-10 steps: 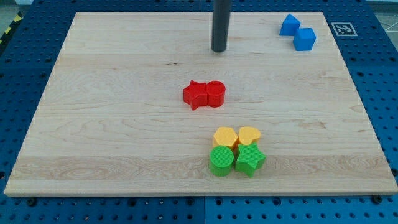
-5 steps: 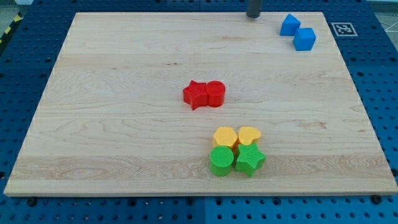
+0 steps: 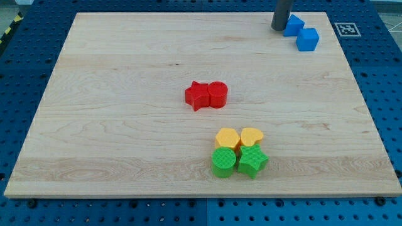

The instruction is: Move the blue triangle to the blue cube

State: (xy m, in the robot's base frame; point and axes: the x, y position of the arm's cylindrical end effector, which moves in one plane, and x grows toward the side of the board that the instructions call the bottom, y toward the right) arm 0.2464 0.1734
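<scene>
The blue triangle point(image 3: 293, 24) sits near the view's top right of the wooden board point(image 3: 125, 125). The blue cube point(image 3: 308, 39) lies just below and to the right of it, touching or nearly touching it. My tip point(image 3: 279, 28) is right at the triangle's left side, against it or almost so. The dark rod rises out of the view's top.
A red star point(image 3: 197, 95) and a red cylinder point(image 3: 217, 95) sit together at mid-board. Below them are a yellow hexagon point(image 3: 227, 138), a yellow heart point(image 3: 252, 136), a green cylinder point(image 3: 223, 162) and a green star point(image 3: 252, 161) in a cluster. A marker tag point(image 3: 346, 28) lies off the board's top right corner.
My tip has moved from the upper middle of the board to the right along the top edge, ending at the blue triangle's left side. The blocks have not visibly moved.
</scene>
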